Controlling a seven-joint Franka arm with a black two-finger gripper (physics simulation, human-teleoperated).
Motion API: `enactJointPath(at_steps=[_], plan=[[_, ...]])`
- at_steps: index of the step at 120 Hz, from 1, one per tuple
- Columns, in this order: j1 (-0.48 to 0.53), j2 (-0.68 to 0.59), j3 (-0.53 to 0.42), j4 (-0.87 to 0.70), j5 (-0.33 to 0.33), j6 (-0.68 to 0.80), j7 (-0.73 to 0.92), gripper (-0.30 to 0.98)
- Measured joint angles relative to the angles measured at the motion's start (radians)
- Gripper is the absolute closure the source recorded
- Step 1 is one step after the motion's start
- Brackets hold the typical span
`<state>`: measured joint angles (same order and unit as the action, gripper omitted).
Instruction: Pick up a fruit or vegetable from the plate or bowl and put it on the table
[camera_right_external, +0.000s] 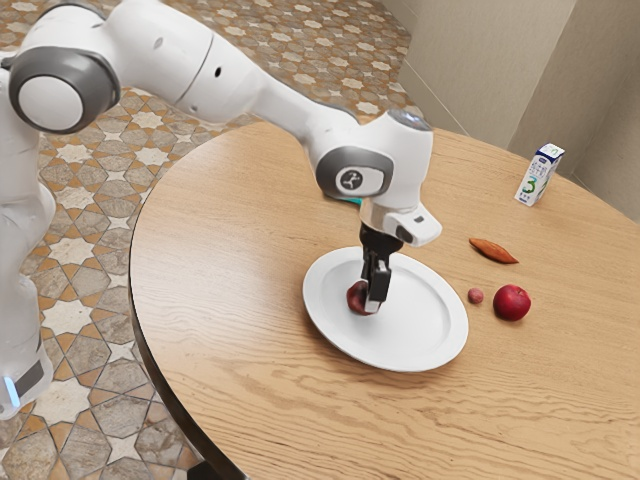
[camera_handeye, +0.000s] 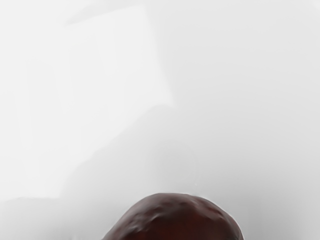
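Table (camera_right_external: 210, 300) carries the white plate (camera_right_external: 418, 325), where the fingers (camera_right_external: 377, 284), whose grip on the dark red fruit (camera_right_external: 356, 297) there I cannot tell, should seat deep and centred around it before lifting straight up.

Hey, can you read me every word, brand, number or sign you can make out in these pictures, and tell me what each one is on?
"3": on the upright carton.
Other print on the carton: too small to read.
Round emblem on the robot arm: a sign, no readable letters.
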<state>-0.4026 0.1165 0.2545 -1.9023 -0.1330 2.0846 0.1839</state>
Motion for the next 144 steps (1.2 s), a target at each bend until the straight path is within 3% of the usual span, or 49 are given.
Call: enactJointPath(at_steps=[29, 54, 83, 108, 131, 144], plan=[[-0.005, 0.017, 0.002, -0.001, -0.012, 0.011, 0.003, 0.04], [-0.005, 0.015, 0.005, -0.006, -0.01, 0.014, 0.002, 0.31], [-0.014, -0.075, 0.035, -0.003, 0.007, 0.007, -0.005, 0.37], [-0.075, -0.175, 0.175, -0.005, 0.049, -0.032, -0.005, 0.37], [0.026, -0.189, 0.323, -0.006, 0.084, -0.061, 0.001, 0.36], [0.028, -0.182, 0.371, -0.008, 0.091, -0.068, 0.006, 0.36]])
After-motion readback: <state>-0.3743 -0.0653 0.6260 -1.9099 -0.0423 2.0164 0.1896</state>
